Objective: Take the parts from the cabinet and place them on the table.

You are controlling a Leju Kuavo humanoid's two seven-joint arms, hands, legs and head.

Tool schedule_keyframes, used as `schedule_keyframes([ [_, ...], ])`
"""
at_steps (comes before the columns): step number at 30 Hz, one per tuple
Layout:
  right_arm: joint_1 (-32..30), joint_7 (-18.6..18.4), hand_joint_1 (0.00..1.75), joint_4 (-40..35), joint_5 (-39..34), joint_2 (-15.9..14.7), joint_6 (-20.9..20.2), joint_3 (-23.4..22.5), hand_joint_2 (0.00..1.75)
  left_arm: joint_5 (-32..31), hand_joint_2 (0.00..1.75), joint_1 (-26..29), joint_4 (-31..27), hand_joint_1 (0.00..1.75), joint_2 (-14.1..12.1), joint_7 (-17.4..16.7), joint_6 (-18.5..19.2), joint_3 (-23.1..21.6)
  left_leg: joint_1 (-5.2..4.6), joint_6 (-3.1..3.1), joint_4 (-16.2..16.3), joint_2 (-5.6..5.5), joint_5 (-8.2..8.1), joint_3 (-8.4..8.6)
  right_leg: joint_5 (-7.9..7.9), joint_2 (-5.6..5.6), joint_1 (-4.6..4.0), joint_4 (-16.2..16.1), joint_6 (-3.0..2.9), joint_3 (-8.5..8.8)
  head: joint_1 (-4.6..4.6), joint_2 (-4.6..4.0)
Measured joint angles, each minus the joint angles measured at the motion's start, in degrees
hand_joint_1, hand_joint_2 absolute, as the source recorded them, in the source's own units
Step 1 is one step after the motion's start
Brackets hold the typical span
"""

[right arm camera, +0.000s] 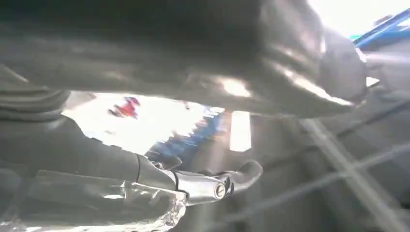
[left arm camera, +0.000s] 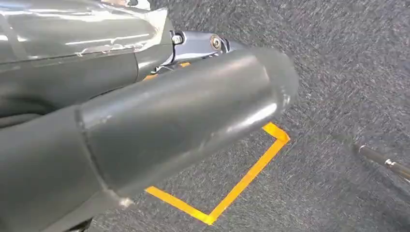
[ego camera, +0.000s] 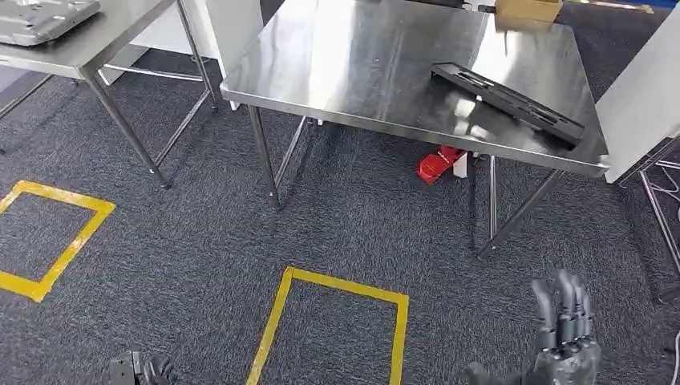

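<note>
A long black part (ego camera: 507,100) lies flat on the right side of the steel table (ego camera: 361,64) ahead of me. My right hand (ego camera: 565,333) is low at the bottom right over the carpet, short of the table, its fingers straight and apart with nothing in them. In the right wrist view the right hand (right arm camera: 193,72) is blurred and holds nothing. My left hand (ego camera: 144,370) just shows at the bottom left edge. Seen from the left wrist, the left hand (left arm camera: 169,121) hangs over the carpet with its thick thumb stretched out and nothing in its grasp.
A second steel table (ego camera: 104,40) at the far left carries a grey tray-like part (ego camera: 40,18). A cardboard box (ego camera: 525,8) sits at the main table's far edge, and a red object (ego camera: 439,163) lies on the floor under it. Yellow tape rectangles (ego camera: 337,321) mark the carpet. A white panel (ego camera: 641,96) stands on the right.
</note>
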State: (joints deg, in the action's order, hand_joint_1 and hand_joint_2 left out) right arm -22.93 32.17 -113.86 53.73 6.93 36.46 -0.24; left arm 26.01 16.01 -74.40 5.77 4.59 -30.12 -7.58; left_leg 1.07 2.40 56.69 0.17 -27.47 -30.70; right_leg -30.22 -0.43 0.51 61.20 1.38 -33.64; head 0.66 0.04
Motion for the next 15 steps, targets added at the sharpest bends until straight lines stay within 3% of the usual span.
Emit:
schedule_keyframes([
  [2, -0.13, -5.28, 0.00, 2.94, -9.20, -0.35, -0.02, -0.35, 0.00, 0.66, 0.00, 0.15, 0.00, 0.00, -0.09, -0.11, -0.13, -0.33, -0.25, 0.52, 0.00, 0.17, 0.82, -1.24, -4.70, 0.04, 0.11, 9.17, -0.29, -3.16, -0.09, 0.00],
  [3, 0.41, -8.71, 0.00, 6.21, -16.49, -0.50, -0.04, -1.08, 0.00, 1.14, 0.00, 0.15, 0.04, 0.00, -0.22, -0.15, -0.20, -0.64, -0.30, 0.54, 0.01, 0.23, 1.32, -1.81, -5.73, 0.08, 0.08, 12.37, -0.01, -3.82, 0.04, 0.00],
  [4, 0.64, -10.90, 0.00, 10.04, -23.48, -0.90, -0.07, -2.22, 0.00, 1.38, 0.00, 0.14, 0.11, 0.00, -0.35, -0.17, -0.24, -0.92, -0.38, 0.55, 0.03, 0.20, 1.80, -2.38, -5.42, 0.09, 0.08, 13.07, 0.44, -3.28, 0.06, 0.00],
  [5, 0.47, -10.86, 0.00, 12.43, -27.52, -1.16, -0.11, -3.20, 0.00, 1.71, 0.00, 0.15, 0.15, 0.00, -0.44, -0.20, -0.24, -1.09, -0.56, 0.55, 0.05, 0.11, 2.24, -2.90, -4.10, 0.11, 0.09, 11.31, 0.92, -1.65, 0.26, 0.00],
  [6, 0.87, -10.73, 0.00, 15.06, -30.17, -1.51, -0.41, -3.82, 0.00, 1.99, 0.00, 0.19, 0.24, 0.00, -0.50, -0.18, -0.24, -1.18, -0.65, 0.43, 0.05, 0.06, 2.65, -3.35, -2.16, 0.14, 0.11, 7.52, 1.33, 0.92, 0.17, 0.00],
  [7, 2.51, -11.23, 0.00, 19.06, -33.44, -1.68, -1.18, -4.79, 0.00, 2.53, 0.00, 0.10, 0.39, 0.00, -0.70, -0.17, -0.24, -1.35, -0.65, 0.22, 0.05, 0.14, 3.13, -3.72, -0.17, 0.14, -0.04, 1.68, 1.55, 4.64, 0.22, 0.00],
  [8, 4.72, -11.38, 0.00, 25.23, -37.38, -1.71, -2.33, -6.61, 0.00, 3.15, 0.00, -0.17, 0.50, 0.00, -0.87, -0.09, -0.24, -1.73, -0.61, 0.04, 0.05, 0.29, 3.64, -3.98, 0.10, 0.18, -0.17, -4.01, 1.12, 8.19, 0.26, 0.00],
  [9, 7.36, -10.74, 0.00, 32.21, -40.11, -2.01, -3.25, -9.03, 0.00, 3.84, 0.00, -0.48, 0.63, 0.00, -0.98, 0.09, -0.35, -2.29, -0.78, -0.35, 0.10, 0.31, 4.12, -4.26, -0.95, 0.21, -0.62, -7.66, 0.47, 9.81, 0.15, 0.00],
  [10, 10.12, -9.37, 0.00, 40.25, -42.43, -2.52, -3.89, -11.90, 0.00, 4.62, 0.00, -0.87, 0.85, 0.00, -1.18, 0.29, -0.57, -2.82, -0.76, -0.69, -0.17, 0.38, 4.65, -4.31, -0.75, 0.16, -1.11, -7.55, 0.29, 9.25, 0.13, 0.00],
  [12, 14.62, -7.03, 0.00, 57.22, -44.41, -4.08, -4.46, -17.73, 0.00, 6.33, 0.00, -1.43, 1.38, 0.00, -1.60, 0.85, -1.44, -4.17, -0.66, -1.11, -0.28, 0.29, 5.47, -4.39, -0.28, -0.03, -1.25, -7.56, -0.41, 8.76, 0.19, 0.00],
  [13, 16.36, -8.48, 0.00, 64.34, -44.68, -4.57, -4.68, -19.96, 0.00, 7.17, 0.00, -1.50, 1.60, 0.00, -2.03, 1.16, -1.97, -4.79, -0.83, -1.57, -0.44, 0.19, 6.03, -4.57, 0.55, -0.11, -0.76, -7.86, -1.02, 8.43, 0.24, 0.00],
  [14, 17.66, -10.50, 0.00, 69.21, -44.50, -4.79, -4.68, -21.65, 0.00, 7.97, 0.00, -1.62, 1.83, 0.00, -2.49, 1.48, -2.56, -5.29, -0.52, -1.71, 0.48, -0.01, 4.51, -5.24, 1.10, -0.53, 0.18, -7.94, -1.39, 8.30, 0.30, 0.00],
  [15, 18.72, -14.04, 0.00, 74.73, -43.76, -4.83, -4.68, -22.69, 0.00, 8.99, 0.00, -1.74, 1.97, 0.00, -2.80, 1.86, -3.09, -5.82, -0.51, -1.96, 3.24, -0.06, 0.64, -6.05, 1.61, -0.52, 0.04, -7.94, -2.03, 7.54, 0.06, 0.00],
])
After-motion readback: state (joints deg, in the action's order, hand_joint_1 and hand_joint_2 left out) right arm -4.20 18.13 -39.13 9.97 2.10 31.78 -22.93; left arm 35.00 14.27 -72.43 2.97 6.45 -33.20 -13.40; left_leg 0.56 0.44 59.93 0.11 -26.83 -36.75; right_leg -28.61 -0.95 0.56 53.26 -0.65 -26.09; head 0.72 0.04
